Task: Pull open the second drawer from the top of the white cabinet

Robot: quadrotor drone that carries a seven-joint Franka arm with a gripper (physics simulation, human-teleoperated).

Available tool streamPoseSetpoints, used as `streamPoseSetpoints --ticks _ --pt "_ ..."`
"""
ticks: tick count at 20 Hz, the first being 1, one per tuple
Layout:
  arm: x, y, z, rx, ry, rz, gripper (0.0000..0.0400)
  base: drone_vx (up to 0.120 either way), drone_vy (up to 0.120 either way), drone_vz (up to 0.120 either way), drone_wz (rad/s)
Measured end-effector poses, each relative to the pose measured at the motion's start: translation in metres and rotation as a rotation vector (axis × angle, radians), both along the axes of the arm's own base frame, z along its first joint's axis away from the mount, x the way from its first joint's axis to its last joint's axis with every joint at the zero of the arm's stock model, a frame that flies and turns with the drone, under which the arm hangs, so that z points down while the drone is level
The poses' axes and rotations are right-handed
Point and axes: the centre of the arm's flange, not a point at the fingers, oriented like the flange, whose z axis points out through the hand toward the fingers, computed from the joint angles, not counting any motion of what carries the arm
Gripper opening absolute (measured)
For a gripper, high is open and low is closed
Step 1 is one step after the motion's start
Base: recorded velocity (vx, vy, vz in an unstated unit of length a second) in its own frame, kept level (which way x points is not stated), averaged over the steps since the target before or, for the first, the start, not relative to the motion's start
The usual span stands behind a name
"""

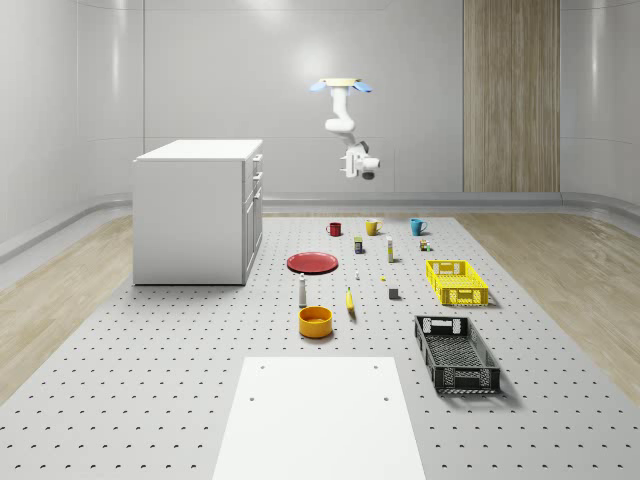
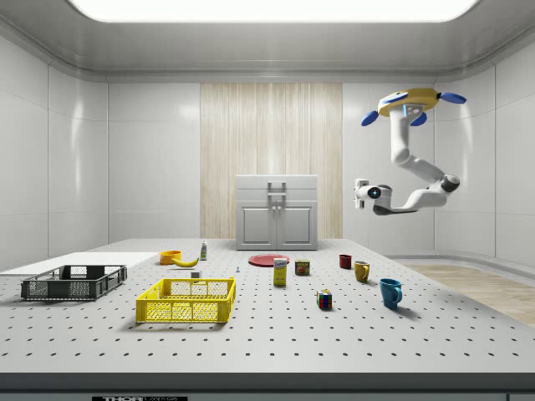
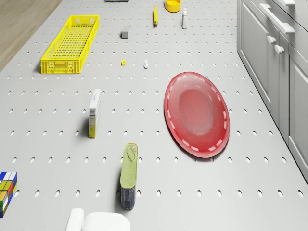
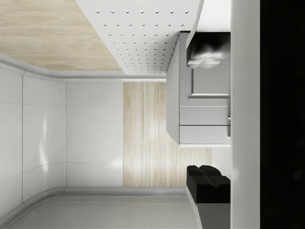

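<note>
My end effector hangs in the air off the cabinet's front, on an arm that drops from the drone; the drone hovers high above the far part of the worktop, roughly over the row of mugs and well above the cabinet's top. I cannot tell from any view whether the end effector is spread or closed. The white cabinet stands on the worktop at the whole-scene view's left, its front turned toward the red plate. In the side view the end effector sits to the right of the cabinet at about drawer height, but the whole-scene view puts it well apart from the front, so I still have a gap to close. The second drawer from the top is the shallow band under the top drawer and above the two doors. I judge it rigid, running straight out on slides, light to pull once it breaks free, and not fragile. The place to take hold is its handle, a slim bar at the middle of the front; it looks smooth, so I would want a square grip across it and a pull straight outward.
</note>
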Motion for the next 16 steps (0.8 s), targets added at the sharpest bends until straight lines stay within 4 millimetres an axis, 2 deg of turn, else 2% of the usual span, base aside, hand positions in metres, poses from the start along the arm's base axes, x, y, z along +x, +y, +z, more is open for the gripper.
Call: streamPoseSetpoints --ticks 16 --pt "0.0000 0.0000 -0.0001 0.000 0.000 0.000 0.0300 0.120 -0.120 0.000 0.000"
